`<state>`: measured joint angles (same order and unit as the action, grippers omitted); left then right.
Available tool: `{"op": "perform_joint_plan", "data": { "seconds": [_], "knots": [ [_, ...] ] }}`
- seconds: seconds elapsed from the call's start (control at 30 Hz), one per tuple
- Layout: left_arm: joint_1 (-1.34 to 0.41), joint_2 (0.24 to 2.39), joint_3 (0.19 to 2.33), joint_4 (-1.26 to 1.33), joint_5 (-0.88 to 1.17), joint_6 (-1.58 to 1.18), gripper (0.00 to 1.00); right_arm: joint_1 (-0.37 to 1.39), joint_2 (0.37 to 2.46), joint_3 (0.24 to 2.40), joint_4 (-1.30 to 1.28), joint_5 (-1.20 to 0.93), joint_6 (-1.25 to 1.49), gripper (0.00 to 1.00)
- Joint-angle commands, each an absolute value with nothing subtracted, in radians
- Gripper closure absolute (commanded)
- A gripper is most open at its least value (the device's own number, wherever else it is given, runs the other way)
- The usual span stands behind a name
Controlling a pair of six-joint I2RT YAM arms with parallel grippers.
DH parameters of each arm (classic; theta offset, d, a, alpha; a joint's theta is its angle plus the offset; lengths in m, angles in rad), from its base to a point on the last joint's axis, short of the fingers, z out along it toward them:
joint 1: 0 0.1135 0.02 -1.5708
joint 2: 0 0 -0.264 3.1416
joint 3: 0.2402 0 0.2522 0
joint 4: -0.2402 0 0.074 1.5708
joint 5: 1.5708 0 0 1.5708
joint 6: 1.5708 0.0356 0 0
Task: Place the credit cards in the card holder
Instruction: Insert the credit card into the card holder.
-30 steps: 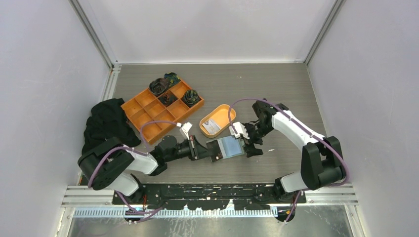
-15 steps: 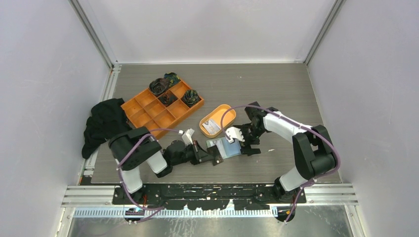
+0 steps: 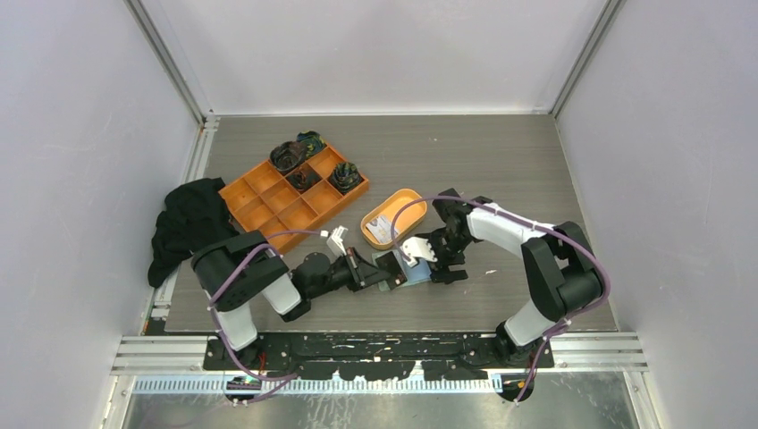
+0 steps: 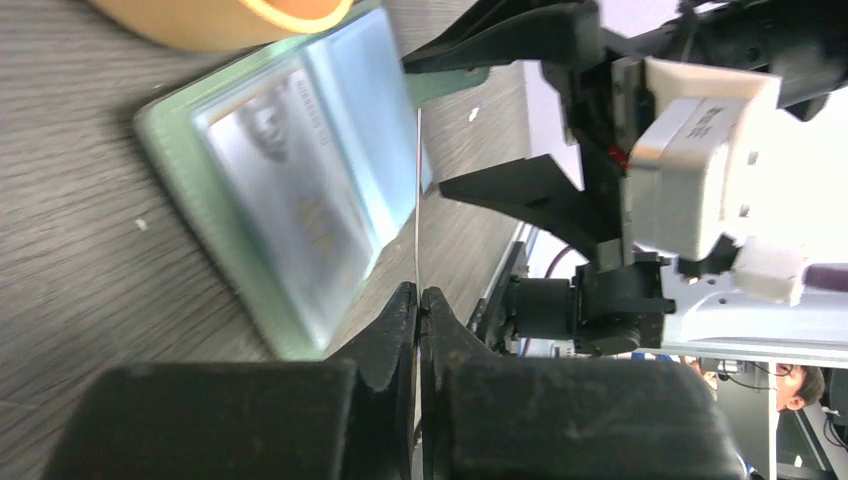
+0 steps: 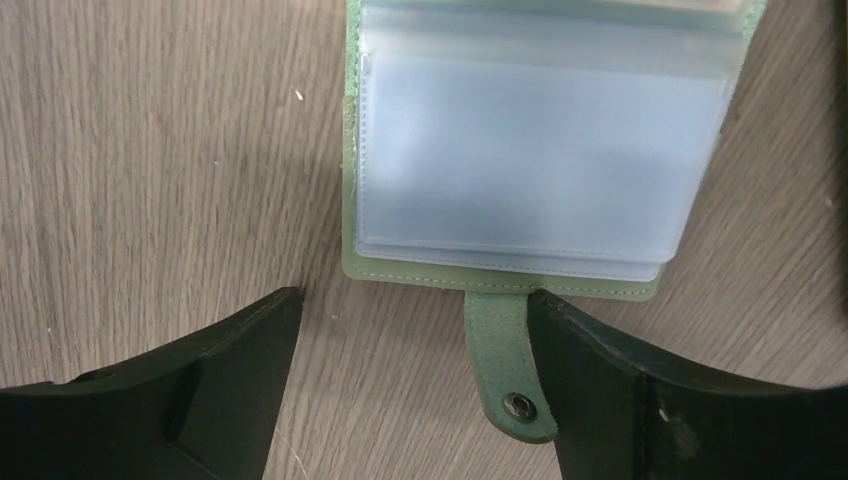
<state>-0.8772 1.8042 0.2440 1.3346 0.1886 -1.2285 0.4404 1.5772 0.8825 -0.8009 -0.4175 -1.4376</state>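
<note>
The sage-green card holder (image 5: 540,150) lies open on the table, bluish pockets up, with its closing tab (image 5: 510,370) pointing at the right wrist camera. It also shows in the top view (image 3: 404,270) and in the left wrist view (image 4: 290,190), where one pocket holds a card. My left gripper (image 4: 417,300) is shut on a thin credit card (image 4: 418,200), seen edge-on, with its far edge at the holder's pockets. My right gripper (image 5: 415,300) is open and low over the holder's tab side, its right finger (image 5: 680,390) against the tab. Another card (image 3: 383,230) lies in the orange dish.
An oval orange dish (image 3: 400,207) sits just behind the holder. An orange compartment tray (image 3: 268,201) with dark items in its far cells stands at the back left. A black cloth (image 3: 192,223) lies at the left edge.
My right gripper has come down over the holder's tab side. My left gripper has come down a little, still holding the card at the holder, which shifted slightly left.
</note>
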Motion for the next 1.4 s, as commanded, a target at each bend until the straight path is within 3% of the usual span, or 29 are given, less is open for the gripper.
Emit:
{"op": "perform_joint_plan", "data": {
  "seconds": [0.0,0.77,1.37],
  "knots": [
    [-0.881,1.751,0.235,1.356,0.169,-1.23,1.0,0.489,1.593,0.888,-0.817,-0.431,-1.455,0.13],
    [-0.848,1.748,0.138,1.4,0.091,-1.212,1.0,0.635,1.633,0.895,-0.786,-0.415,-1.423,0.21],
    [-0.839,1.67,0.173,1.193,0.157,-1.219,1.0,0.702,1.665,0.914,-0.753,-0.374,-1.366,0.25]
  ]
}}
